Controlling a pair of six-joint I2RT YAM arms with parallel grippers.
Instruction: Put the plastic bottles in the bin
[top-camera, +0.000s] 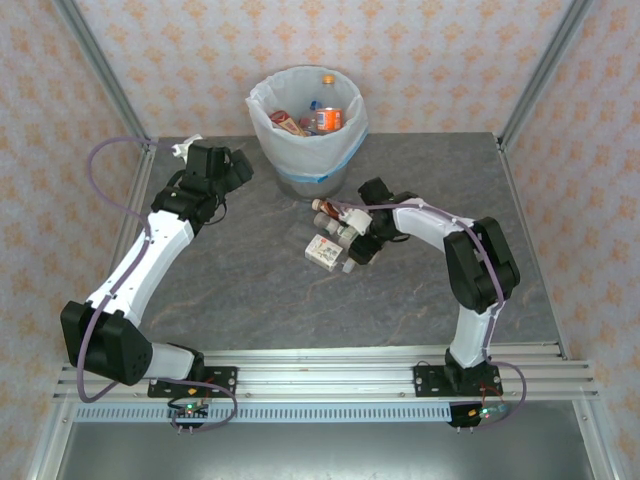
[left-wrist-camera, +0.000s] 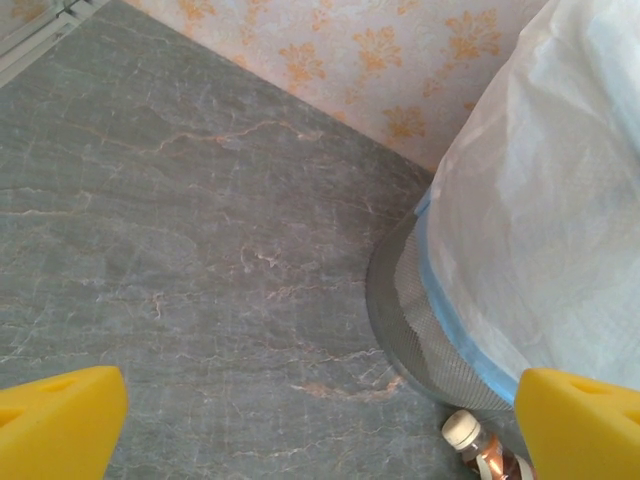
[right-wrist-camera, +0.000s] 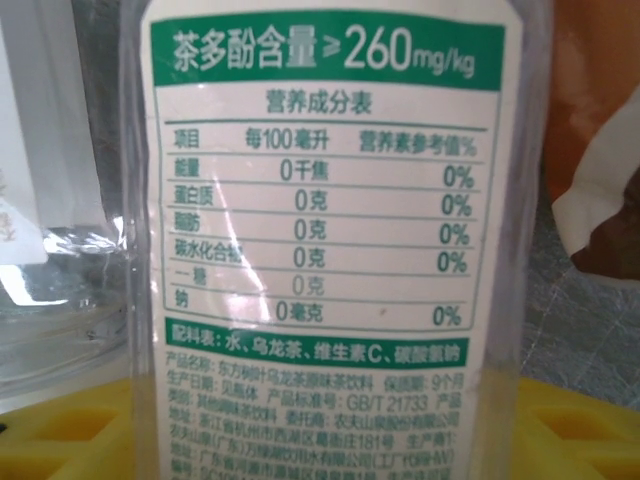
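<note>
**Overhead view.** The bin (top-camera: 300, 160), lined with a white bag with a blue band, stands at the far edge of the grey bench (top-camera: 250, 300). Inside it lie an orange-labelled bottle (top-camera: 326, 112) and a red-labelled bottle (top-camera: 288, 122). The other bottles (top-camera: 335, 232) lie in a loose cluster on the bench, just in front of the bin and slightly to its right. The right gripper (top-camera: 362, 247) is down among this cluster. The left gripper (top-camera: 238, 168) hangs over bare bench just left of the bin.

**Left wrist view.** The fingers (left-wrist-camera: 55, 420) are spread wide (one yellow tip in each lower corner) over the bench surface. The mesh wall of the bin (left-wrist-camera: 420, 330) and its bag rise at the right. A pale-capped bottle (left-wrist-camera: 468, 435) lies at the bin's foot.

**Right wrist view.** A green-labelled bottle (right-wrist-camera: 320, 200), clear with a white panel of printed text, sits close against the camera between the yellow fingers (right-wrist-camera: 70, 430). The fingers flank it on both sides. Whether they pinch it cannot be told. A second clear bottle (right-wrist-camera: 50, 200) lies just beside it on the left.
</note>
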